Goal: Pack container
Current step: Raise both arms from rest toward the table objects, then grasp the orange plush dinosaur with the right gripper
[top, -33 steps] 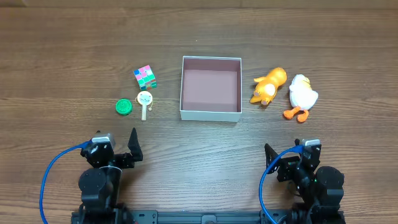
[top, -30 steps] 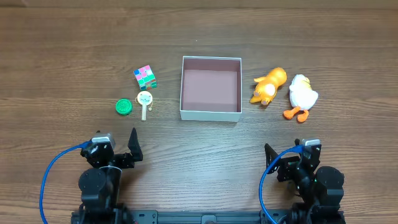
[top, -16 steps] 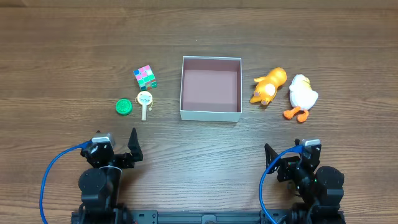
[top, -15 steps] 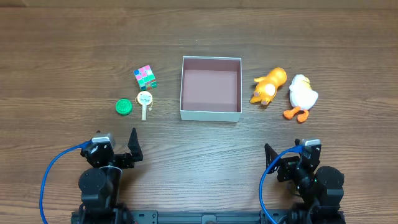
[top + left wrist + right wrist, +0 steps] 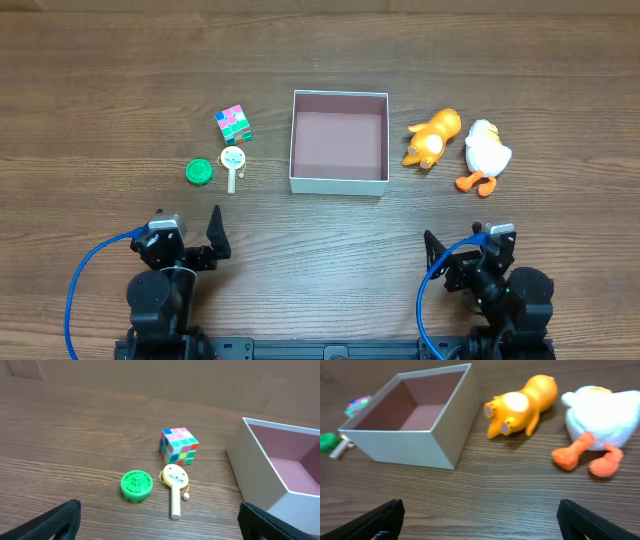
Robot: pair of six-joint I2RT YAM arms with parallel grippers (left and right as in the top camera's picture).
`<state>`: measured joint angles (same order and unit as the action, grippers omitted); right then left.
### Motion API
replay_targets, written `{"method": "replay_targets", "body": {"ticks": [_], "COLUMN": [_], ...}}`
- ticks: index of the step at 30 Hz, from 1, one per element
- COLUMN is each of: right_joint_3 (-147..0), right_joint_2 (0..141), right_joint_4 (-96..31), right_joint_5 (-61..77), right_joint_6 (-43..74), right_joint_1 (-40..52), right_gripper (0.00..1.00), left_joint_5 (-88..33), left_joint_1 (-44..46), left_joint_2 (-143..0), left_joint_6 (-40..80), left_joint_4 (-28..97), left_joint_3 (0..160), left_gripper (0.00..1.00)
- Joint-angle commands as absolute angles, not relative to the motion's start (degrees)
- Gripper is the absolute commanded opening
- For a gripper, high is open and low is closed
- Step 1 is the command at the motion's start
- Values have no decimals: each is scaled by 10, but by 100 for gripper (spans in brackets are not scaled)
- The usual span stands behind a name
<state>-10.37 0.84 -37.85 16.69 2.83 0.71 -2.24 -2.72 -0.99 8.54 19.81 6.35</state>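
Observation:
The container (image 5: 339, 184) is a square white-walled box with a pinkish-brown inside, at the table's middle, with nothing in it. It also shows in the left wrist view (image 5: 250, 467) and the right wrist view (image 5: 420, 447). Left of it lie a colour cube (image 5: 233, 124), a green disc (image 5: 200, 171) and a small cream paddle toy (image 5: 233, 162). Right of it lie an orange animal toy (image 5: 432, 138) and a white duck with orange feet (image 5: 485, 150). My left gripper (image 5: 186, 240) and right gripper (image 5: 466, 250) are open and empty near the front edge, well short of the toys.
The left wrist view shows the cube (image 5: 178, 446), disc (image 5: 136, 485) and paddle (image 5: 174, 480) ahead of the open left gripper (image 5: 160, 515). The right wrist view shows the orange toy (image 5: 520, 407) and duck (image 5: 602, 415) beyond the open right gripper (image 5: 480, 510). Blue cables loop beside both arms.

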Motion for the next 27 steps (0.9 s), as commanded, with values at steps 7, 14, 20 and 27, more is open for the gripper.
{"method": "replay_targets", "body": {"ticks": [7, 14, 20, 27], "right_joint_3": [-105, -276, -545, -867], "right_joint_2": [2, 115, 362, 666], "right_joint_4": [-280, -305, -503, -768], "right_joint_5": [303, 282, 251, 168], "right_joint_6": [154, 148, 72, 56], "right_joint_1": [3, 3, 3, 3], "right_gripper": [100, 100, 100, 100], "left_joint_5": [-119, -118, -116, -116], "left_joint_1": [-26, -26, -26, -26], "left_joint_2": [-3, -159, -393, -611], "left_joint_6": [68, 51, 51, 51], "left_joint_4": [173, 293, 446, 612], "left_joint_3": [113, 342, 594, 858], "left_gripper": [100, 100, 100, 100]}}
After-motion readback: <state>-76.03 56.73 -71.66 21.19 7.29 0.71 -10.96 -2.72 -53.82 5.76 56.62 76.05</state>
